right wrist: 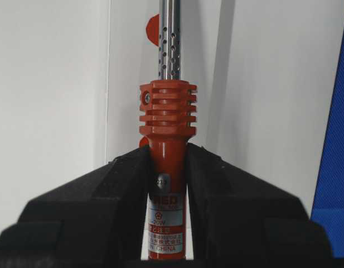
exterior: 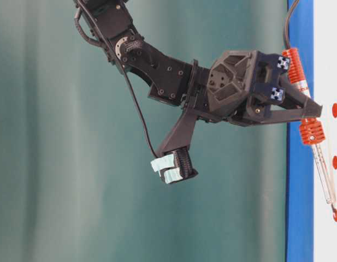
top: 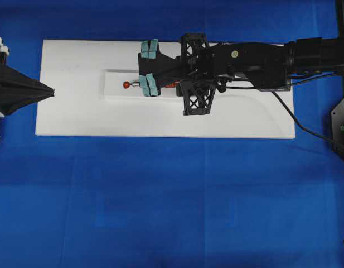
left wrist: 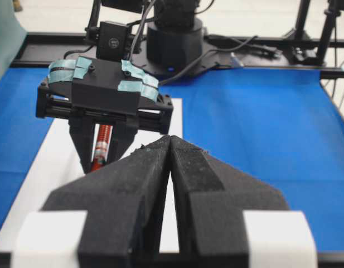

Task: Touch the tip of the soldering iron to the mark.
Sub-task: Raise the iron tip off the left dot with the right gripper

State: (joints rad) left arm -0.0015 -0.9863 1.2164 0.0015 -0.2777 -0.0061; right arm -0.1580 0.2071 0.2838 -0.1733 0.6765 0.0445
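Observation:
My right gripper is shut on the soldering iron's orange-red handle, low over the white board. The silver shaft points away from the jaws toward a red mark. In the table-level view the tip is at the edge of that mark; I cannot tell whether they touch. The iron also shows in the left wrist view between the right fingers. My left gripper is shut and empty at the board's left edge, apart from the iron.
Two more red dots lie on the board along the iron's line. The iron's black cord trails off the board to the right. Blue cloth surrounds the board.

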